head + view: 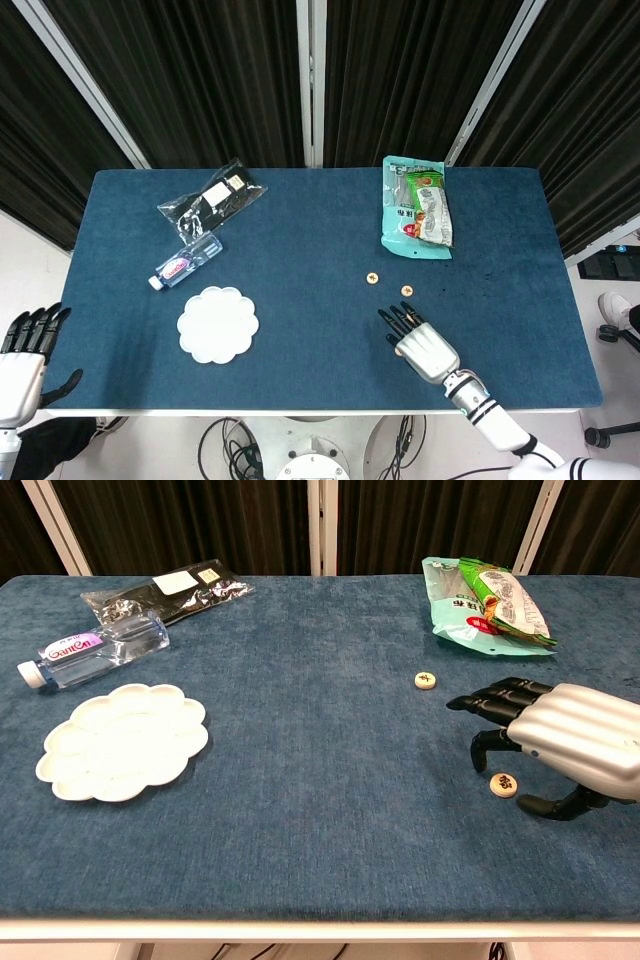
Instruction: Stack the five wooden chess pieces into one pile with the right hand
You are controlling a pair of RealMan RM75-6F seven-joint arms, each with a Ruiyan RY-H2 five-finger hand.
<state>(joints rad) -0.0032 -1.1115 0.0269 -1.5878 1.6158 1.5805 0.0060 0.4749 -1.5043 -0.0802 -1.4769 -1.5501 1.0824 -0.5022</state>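
Robot at a blue desk (300, 250), seen from above & from chest height. Right hand (560, 742) hovers low over the desk's near right part, palm down, fingers curved & spread, thumb hooked under. It holds nothing. Directly under it, between fingertips & thumb, lies one round wooden chess piece (503, 783), flat on the cloth, not yet gripped. Two more pieces show: one (372, 278) toward mid-desk, another (407, 290) just beyond the fingertips. Others can't be seen; prob. hidden by the hand. No pile visible yet.

Step in hand, by my read: reaching to pick up the near piece. Next move calls for lowering, pinching the thin disc by its rim w/ thumb & a finger, then carrying it onto another piece.

Left hand (22, 350) hangs off the desk's left edge, fingers straight, empty. Also on desk: snack bag (415, 207), water bottle (186, 262), white scalloped dish (218, 324), dark plastic packet (212, 198).
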